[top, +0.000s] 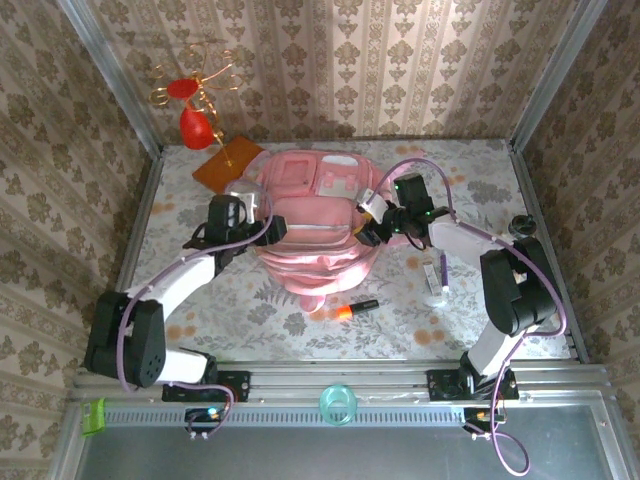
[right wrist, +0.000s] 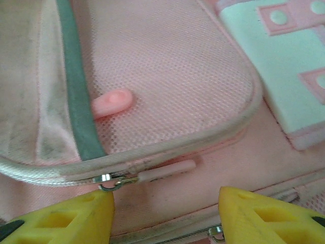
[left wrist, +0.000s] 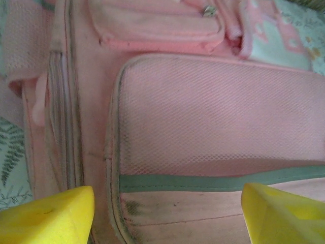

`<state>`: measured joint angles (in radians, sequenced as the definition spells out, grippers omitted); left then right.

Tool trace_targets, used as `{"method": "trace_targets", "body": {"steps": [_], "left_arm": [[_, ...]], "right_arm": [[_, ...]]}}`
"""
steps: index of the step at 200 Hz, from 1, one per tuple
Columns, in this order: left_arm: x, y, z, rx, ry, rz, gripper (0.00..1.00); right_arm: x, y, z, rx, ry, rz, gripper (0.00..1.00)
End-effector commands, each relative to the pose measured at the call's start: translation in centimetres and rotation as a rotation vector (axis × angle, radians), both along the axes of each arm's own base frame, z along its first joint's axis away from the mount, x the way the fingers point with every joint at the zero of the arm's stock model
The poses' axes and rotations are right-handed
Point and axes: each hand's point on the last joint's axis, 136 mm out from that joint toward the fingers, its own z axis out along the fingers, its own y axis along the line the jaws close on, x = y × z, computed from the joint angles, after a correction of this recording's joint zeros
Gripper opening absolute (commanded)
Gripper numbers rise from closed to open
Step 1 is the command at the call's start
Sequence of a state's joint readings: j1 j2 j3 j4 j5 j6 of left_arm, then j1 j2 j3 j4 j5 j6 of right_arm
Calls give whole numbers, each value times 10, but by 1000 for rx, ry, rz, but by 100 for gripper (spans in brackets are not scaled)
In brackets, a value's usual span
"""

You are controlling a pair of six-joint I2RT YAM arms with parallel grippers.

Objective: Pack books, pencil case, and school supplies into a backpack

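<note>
Right wrist view: my right gripper [right wrist: 165, 206] has its jaws apart and holds nothing. They straddle the zipper pull [right wrist: 165, 170] of the pink backpack [right wrist: 284, 168], I judge so as to draw that compartment open. My left gripper [left wrist: 167, 208], jaws also apart and empty, hovers over the mesh pocket [left wrist: 218, 112], probably to steady things. Seen from above, the backpack lies front-up mid-table between my arms, its long axis running near to far.
</note>
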<state>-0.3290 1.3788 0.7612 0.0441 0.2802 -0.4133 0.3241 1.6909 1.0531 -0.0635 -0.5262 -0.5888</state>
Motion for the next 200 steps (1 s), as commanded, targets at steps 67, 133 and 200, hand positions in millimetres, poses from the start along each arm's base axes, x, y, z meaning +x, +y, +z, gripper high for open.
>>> {"method": "trace_targets", "body": {"steps": [67, 133, 200], "left_arm": [[5, -8, -2, -50, 42, -7, 74], [5, -11, -8, -53, 54, -11, 73], [5, -11, -13, -49, 59, -5, 72]], "right_arm": [[-13, 17, -16, -82, -8, 180, 51], [-13, 24, -20, -107, -91, 194, 32], [-19, 16, -12, -98, -128, 153, 8]]}}
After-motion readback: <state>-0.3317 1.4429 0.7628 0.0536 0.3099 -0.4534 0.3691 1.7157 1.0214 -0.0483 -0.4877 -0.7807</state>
